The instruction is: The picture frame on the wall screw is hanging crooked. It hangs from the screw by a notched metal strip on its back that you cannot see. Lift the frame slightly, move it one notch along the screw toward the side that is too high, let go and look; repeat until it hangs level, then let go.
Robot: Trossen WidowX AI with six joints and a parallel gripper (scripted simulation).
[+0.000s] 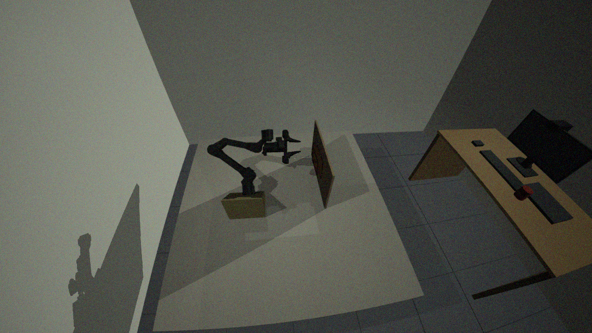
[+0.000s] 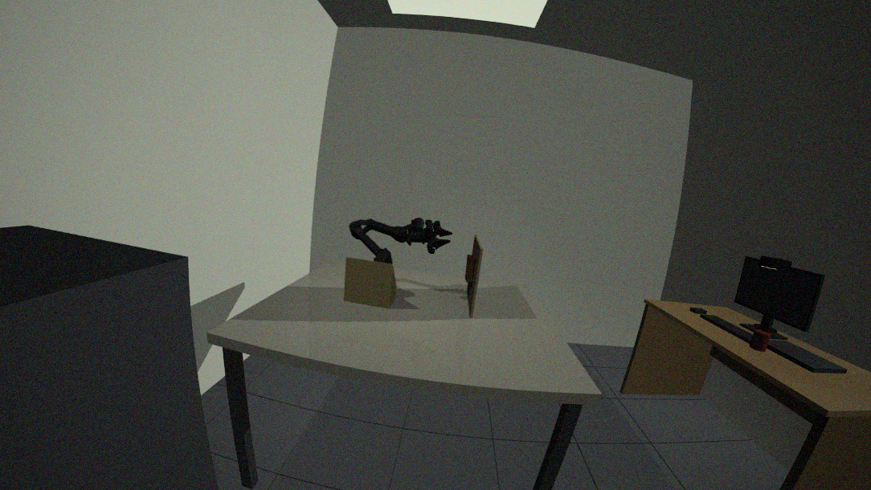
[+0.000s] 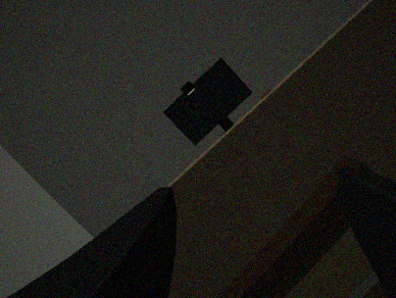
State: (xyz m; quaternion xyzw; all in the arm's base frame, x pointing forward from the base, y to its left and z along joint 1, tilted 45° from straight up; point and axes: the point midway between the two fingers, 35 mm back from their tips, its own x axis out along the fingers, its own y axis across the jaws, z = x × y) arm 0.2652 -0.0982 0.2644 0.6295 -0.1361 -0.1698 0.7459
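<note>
The pincer (image 1: 299,146) (image 2: 451,237) stands partly open, gripping nothing. A thin, flat wooden panel (image 1: 330,186) (image 2: 476,280) stands upright, inboard of the worktop's (image 1: 289,281) (image 2: 390,347) edges.

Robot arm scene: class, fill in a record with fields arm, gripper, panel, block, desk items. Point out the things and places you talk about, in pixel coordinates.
arm: black, bent, reaching toward the panel
gripper: open, its fingers (image 1: 294,140) (image 2: 443,232) apart, short of the panel
panel: upright, thin, brown (image 1: 328,186) (image 2: 478,267)
block: yellowish (image 1: 247,207) (image 2: 367,283), at the arm's foot
desk items: monitor (image 1: 548,144) (image 2: 779,293) (image 3: 208,100), red cup (image 1: 523,192) (image 2: 759,340)
</note>
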